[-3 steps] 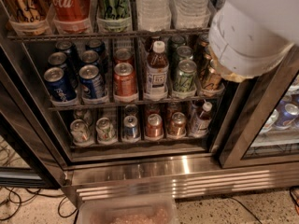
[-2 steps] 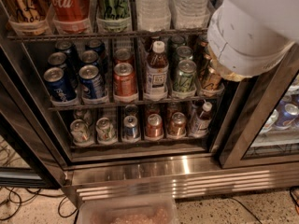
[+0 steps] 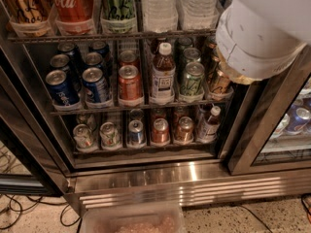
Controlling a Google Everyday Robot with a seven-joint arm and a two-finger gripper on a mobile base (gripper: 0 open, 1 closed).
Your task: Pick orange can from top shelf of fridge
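Camera view is part-filled at upper right by the white arm (image 3: 262, 33), which sits nearest the lens. The tool seems to lie hidden behind or beyond it, so I cannot tell its state. Below, a clear bin (image 3: 131, 222) sits on the floor before the fridge (image 3: 160, 178) and its steel base. Further in, the top shelf (image 3: 112, 34) keeps its drinks upright in clear trays behind a thin front rail. The orange can (image 3: 22, 8) stands in the leftmost tray, just beside the Coca-Cola can (image 3: 73, 4), well apart from the arm, so reaching it likely means crossing left
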